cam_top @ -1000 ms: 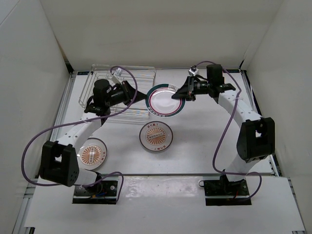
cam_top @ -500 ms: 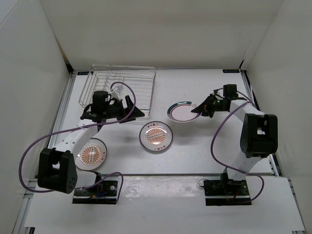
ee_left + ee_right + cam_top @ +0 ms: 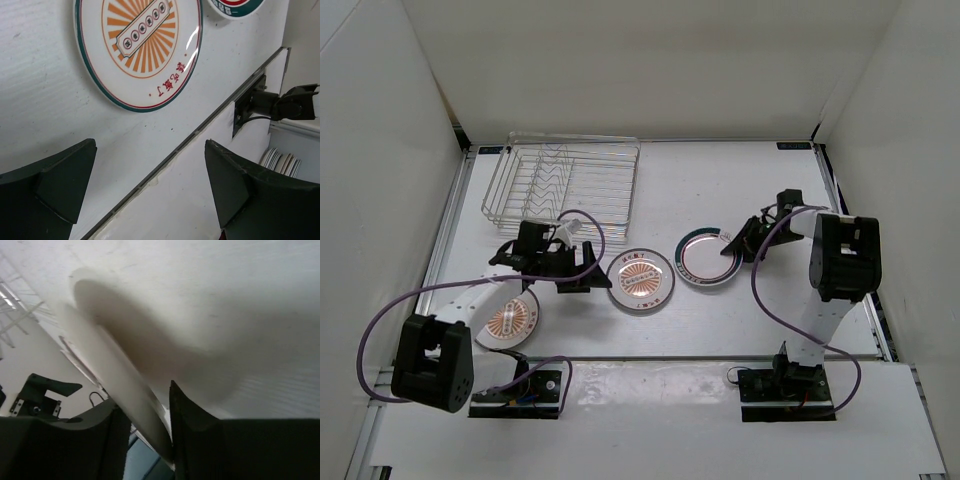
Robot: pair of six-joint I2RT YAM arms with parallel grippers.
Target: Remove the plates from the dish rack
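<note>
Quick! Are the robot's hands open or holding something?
Left gripper: open, holding nothing.
Right gripper: fingers around the green-rimmed plate's edge; cannot tell whether it grips.

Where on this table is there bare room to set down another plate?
Widest: the bare table at the far side, between the dish rack and the right arm. A narrower strip lies near, in front of the green-rimmed plate. Crowded: the middle-left, where the centre sunburst plate, open left pincer and left sunburst plate bunch.

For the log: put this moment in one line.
rack: empty | plates: three on table | left gripper: open, empty | right gripper: at green-rim plate, grip unclear
</note>
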